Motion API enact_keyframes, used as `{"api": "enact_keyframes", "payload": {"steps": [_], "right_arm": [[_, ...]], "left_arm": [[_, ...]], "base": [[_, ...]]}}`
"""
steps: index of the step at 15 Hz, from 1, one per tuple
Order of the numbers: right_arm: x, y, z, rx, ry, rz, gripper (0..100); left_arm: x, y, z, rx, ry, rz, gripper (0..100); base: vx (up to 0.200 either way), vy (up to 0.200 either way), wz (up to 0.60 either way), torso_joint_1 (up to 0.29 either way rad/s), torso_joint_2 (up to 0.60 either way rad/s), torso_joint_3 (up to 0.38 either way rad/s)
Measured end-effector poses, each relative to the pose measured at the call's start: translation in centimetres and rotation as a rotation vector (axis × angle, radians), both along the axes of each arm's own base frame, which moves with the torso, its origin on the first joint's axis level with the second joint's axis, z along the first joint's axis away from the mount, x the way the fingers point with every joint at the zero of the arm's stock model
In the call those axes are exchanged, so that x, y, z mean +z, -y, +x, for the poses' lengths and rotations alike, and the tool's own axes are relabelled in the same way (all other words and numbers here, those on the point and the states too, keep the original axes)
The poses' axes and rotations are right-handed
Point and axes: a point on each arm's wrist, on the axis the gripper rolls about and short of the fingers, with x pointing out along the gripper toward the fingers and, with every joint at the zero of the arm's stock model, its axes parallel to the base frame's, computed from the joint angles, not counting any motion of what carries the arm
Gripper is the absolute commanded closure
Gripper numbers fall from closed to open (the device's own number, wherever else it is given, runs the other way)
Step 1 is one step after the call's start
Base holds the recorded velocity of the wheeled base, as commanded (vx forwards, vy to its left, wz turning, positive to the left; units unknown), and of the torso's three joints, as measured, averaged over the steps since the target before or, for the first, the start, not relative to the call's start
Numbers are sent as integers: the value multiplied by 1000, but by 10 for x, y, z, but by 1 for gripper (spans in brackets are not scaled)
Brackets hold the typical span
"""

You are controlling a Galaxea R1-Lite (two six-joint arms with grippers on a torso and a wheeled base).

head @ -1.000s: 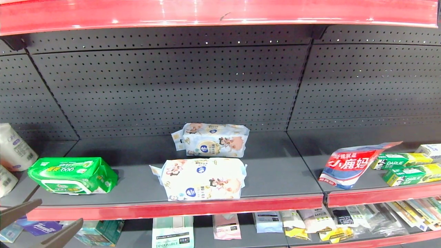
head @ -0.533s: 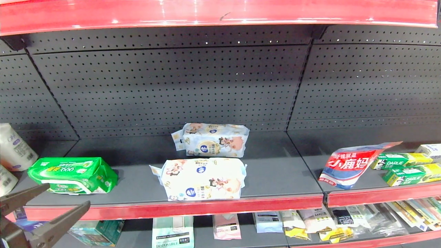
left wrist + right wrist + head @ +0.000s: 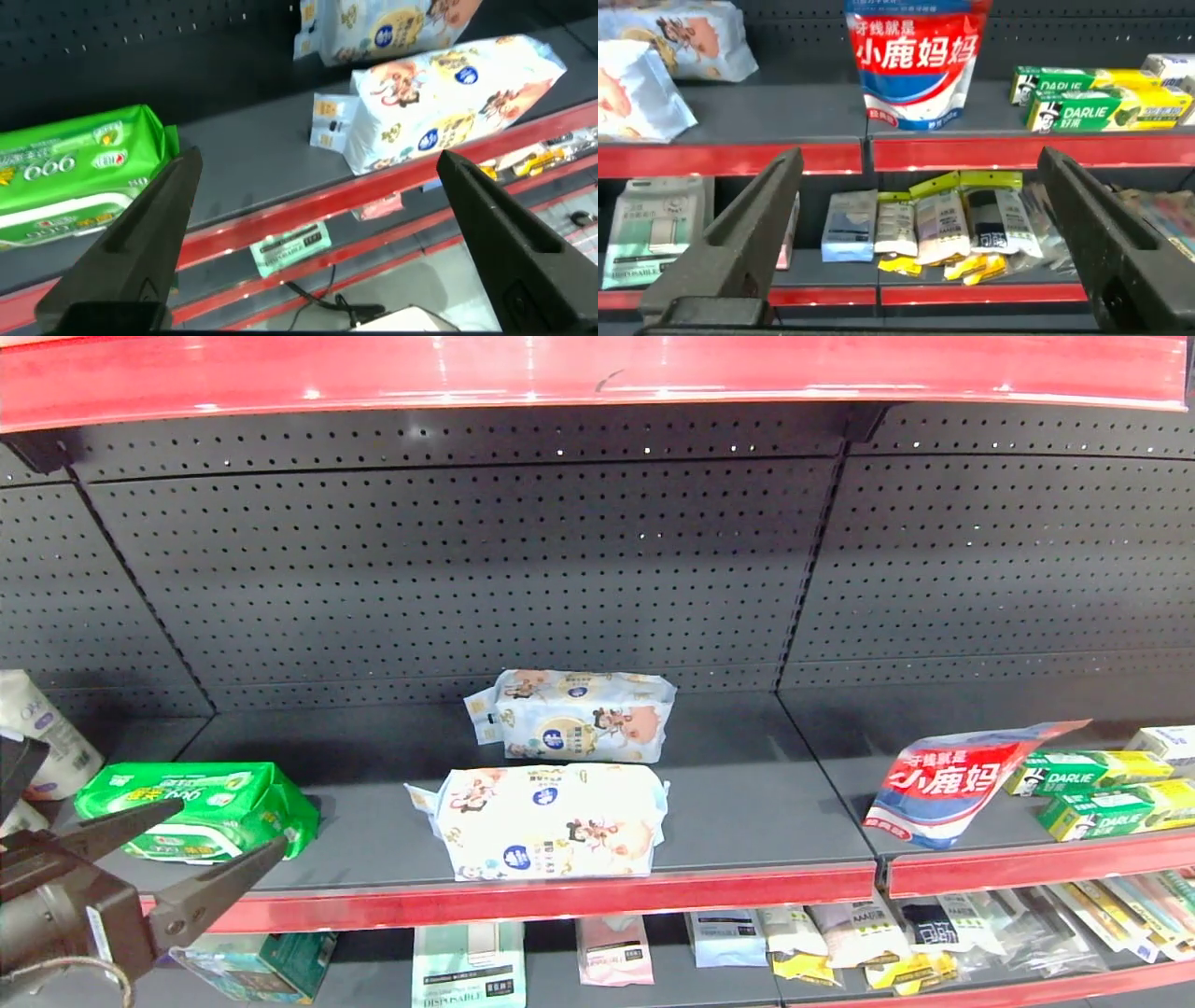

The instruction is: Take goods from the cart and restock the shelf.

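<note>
- Spanning the back of the bay, a dark grey pegboard panel (image 3: 467,569) stands under a glossy red upper rail (image 3: 597,373).
- The grey shelf (image 3: 747,803) has a red front lip.
- The lower shelf (image 3: 681,989) carries small flat packets, some lying on their backs and some leaning.
- The left gripper (image 3: 229,825) hangs before the shelf's left front edge, near the green pack. Its jaws are spread wide and hold nothing.
- The right gripper (image 3: 922,154) faces the right-hand bay, well apart from the goods. Its jaws are also wide and empty.
- The front wipes pack (image 3: 551,821) is white with cartoon figures and a round blue badge, and it lies at the shelf's front edge.
- The rear wipes pack (image 3: 579,714) has the same print and lies just behind the front one, near the pegboard.
- A green wipes pack (image 3: 215,798) with a white flap label lies on the shelf's left part.
- A red, white and blue pouch (image 3: 952,779) with large white characters leans back.
- Two green-and-yellow toothpaste boxes (image 3: 1092,770) lie beside the pouch.
- A white bottle (image 3: 42,733) stands at the far left.
</note>
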Motion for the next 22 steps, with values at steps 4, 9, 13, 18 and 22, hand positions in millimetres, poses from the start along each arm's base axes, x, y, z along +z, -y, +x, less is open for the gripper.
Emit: {"api": "enact_keyframes", "payload": {"steps": [4,9,13,18,22], "right_arm": [[-1,0,0,2,-2,16,0],[-1,0,0,1,-3,11,0],[-1,0,0,2,-3,6,0],[-1,0,0,4,-4,3,0],[-1,0,0,4,-4,4,0]], "left_arm": [[-9,1,10,0,-68,8,0],[-16,3,41,43,-125,41,0],[-27,16,83,147,-140,117,0],[-49,41,117,148,-239,125,0],[-62,47,128,135,-293,146,0]], "base": [[0,0,0,0,0,0],[0,0,0,0,0,0],[0,0,0,0,0,0],[0,0,0,0,0,0],[0,0,0,0,0,0]]}}
